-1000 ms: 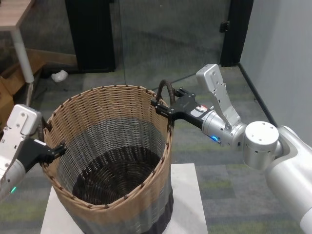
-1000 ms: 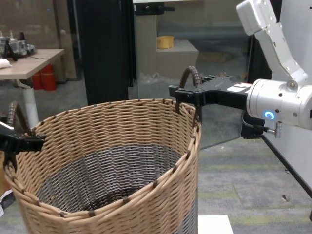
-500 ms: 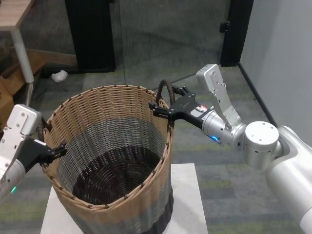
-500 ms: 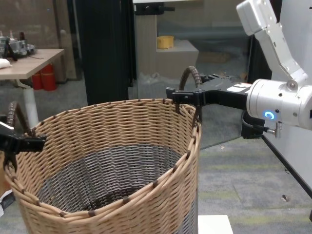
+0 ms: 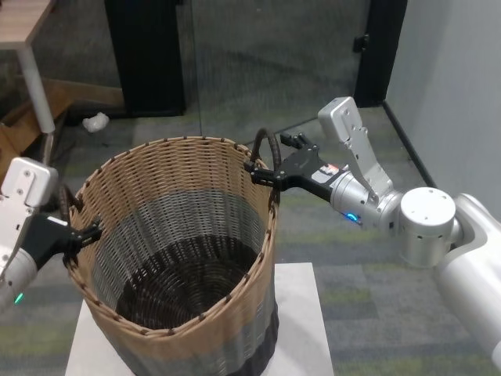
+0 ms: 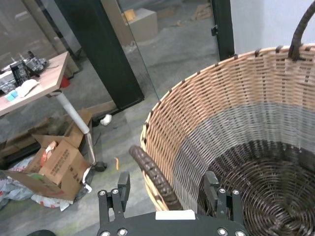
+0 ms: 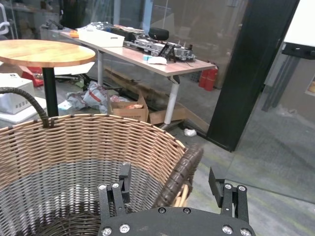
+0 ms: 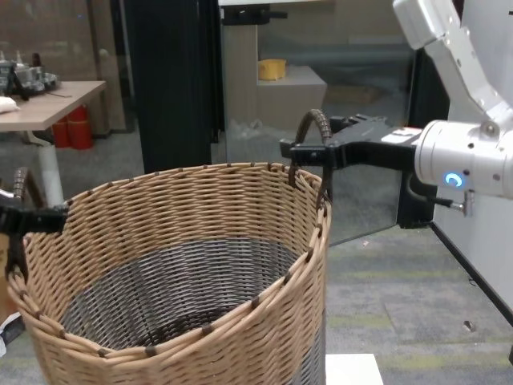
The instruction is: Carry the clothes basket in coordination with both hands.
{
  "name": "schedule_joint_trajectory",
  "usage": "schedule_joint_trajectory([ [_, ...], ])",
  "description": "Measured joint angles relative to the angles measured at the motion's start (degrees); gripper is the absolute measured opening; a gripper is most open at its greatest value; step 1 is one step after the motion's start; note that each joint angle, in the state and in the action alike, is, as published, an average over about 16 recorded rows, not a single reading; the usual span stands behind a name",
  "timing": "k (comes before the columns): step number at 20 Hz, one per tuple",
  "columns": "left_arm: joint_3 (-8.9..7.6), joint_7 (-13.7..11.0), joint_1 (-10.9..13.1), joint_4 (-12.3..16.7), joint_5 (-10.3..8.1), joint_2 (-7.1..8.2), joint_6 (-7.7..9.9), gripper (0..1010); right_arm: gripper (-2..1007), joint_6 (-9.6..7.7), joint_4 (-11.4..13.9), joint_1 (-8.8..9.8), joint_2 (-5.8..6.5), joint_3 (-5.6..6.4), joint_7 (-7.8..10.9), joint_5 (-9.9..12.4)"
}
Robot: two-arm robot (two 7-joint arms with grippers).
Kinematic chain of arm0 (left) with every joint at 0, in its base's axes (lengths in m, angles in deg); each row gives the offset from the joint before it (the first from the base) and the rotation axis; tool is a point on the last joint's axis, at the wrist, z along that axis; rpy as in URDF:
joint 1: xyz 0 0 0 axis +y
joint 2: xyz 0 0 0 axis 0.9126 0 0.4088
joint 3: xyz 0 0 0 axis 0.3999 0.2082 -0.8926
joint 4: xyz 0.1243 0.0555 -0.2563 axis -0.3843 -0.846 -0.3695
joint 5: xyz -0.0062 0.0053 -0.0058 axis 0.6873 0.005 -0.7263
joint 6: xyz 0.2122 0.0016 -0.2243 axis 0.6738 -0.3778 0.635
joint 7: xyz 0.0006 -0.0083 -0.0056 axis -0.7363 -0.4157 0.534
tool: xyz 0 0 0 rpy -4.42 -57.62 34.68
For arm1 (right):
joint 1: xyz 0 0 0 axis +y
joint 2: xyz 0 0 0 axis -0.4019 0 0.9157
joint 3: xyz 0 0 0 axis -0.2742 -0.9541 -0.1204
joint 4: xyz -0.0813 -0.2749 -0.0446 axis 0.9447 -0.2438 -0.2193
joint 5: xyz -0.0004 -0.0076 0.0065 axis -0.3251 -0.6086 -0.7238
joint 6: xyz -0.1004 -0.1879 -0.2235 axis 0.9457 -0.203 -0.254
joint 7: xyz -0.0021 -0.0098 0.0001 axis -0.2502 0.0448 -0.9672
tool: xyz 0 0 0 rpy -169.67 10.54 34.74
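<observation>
- The clothes basket (image 5: 176,258) stands upright on a white table (image 5: 301,329), mouth up, its two loop handles on opposite sides.
- The left gripper (image 6: 169,191) is spread wide astride the left handle (image 6: 153,178).
- The right gripper (image 7: 172,186) is likewise spread around the right handle (image 7: 179,174).

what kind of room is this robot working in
Probably an office or lab workspace: grey carpet floor, a desk cluttered with equipment, cardboard boxes on the floor, and glass partitions with black frames.

clothes basket (image 5: 180,258) base cut off, left gripper (image 8: 24,220) mostly offscreen
</observation>
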Motion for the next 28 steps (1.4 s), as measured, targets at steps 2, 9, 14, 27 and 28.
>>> schedule_joint_trajectory([
  [2, -0.35, 0.1, 0.1, 1.0, 0.33, -0.27, 0.43, 1000, 1000, -0.36, 0.8, 0.02, 0.35, 0.14, -0.01, 0.0],
  [9, -1.27, 0.1, -0.4, 5.1, 2.07, -0.58, 0.29, 1000, 1000, -0.49, 4.9, 0.5, 1.25, 1.55, -0.8, 1.0],
  [14, -1.62, -0.1, -1.3, 7.9, 3.61, -0.35, -1.26, 1000, 1000, 1.35, 8.5, 1.24, 1.41, 3.21, -1.89, 2.3],
  [27, -2.17, -0.7, -2.8, 11.0, 4.53, -0.28, -4.68, 1000, 1000, 6.23, 14.2, 2.87, 0.88, 6.34, -4.4, 4.5],
  [28, -2.18, -0.7, -2.8, 10.9, 4.48, -0.29, -4.7, 1000, 1000, 6.32, 14.2, 2.9, 0.86, 6.39, -4.47, 4.5],
])
